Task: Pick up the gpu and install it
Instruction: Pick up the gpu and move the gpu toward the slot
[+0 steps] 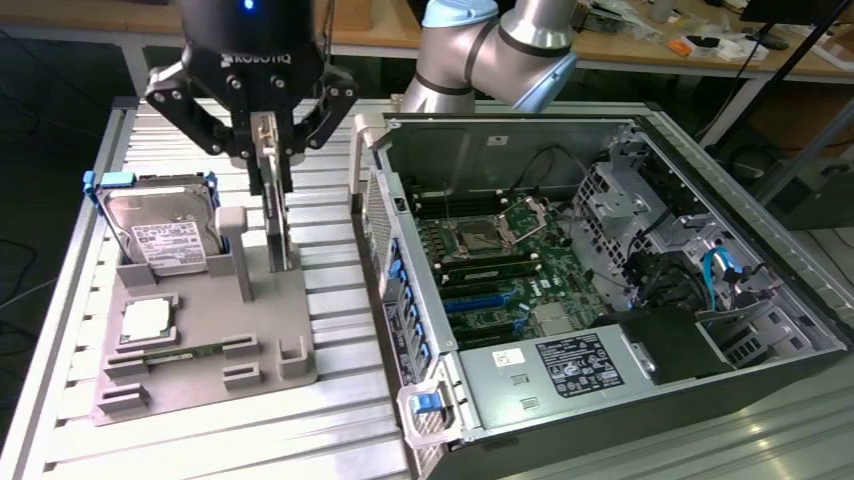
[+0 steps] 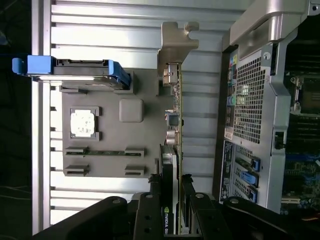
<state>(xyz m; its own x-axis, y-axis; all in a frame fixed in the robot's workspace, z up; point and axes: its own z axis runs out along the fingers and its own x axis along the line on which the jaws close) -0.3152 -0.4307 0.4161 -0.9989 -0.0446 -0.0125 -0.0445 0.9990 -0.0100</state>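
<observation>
**Exterior view.** The gripper (image 1: 271,180) hangs from the arm (image 1: 497,40) over a grey holding fixture (image 1: 200,385), which lies on a slatted aluminium table (image 1: 334,440). The claw is partly closed. Its two fingers meet on the upper edge of the gpu (image 1: 279,235) and pinch the thin card between them. The gpu stands upright on its edge at the side of the fixture nearest the computer case (image 1: 641,330), and its lower end is down at the fixture. I cannot tell whether it sits in its slot or is just clear of it. On the exterior view's left, a hard drive (image 1: 158,235) in a blue frame leans in its own pocket. Nearer the camera, a processor chip (image 1: 144,318) lies flat and a RAM stick (image 1: 180,352) stands on its long edge in the fixture. The case lies open on the exterior view's right and shows the motherboard (image 1: 494,285).

**Wrist view.** The gripper (image 2: 174,185) closes from both sides on the gpu (image 2: 175,125), with one dark finger on each face of the card. The gpu is seen edge-on. It runs along the edge of the fixture (image 2: 150,140), and its silver bracket (image 2: 176,40) sits at the end far from the claw, over the table (image 2: 110,30). The hard drive (image 2: 80,67), processor chip (image 2: 82,122) and RAM stick (image 2: 102,152) sit in the fixture. The perforated rear panel of the case (image 2: 250,100) is just beside the card.
</observation>
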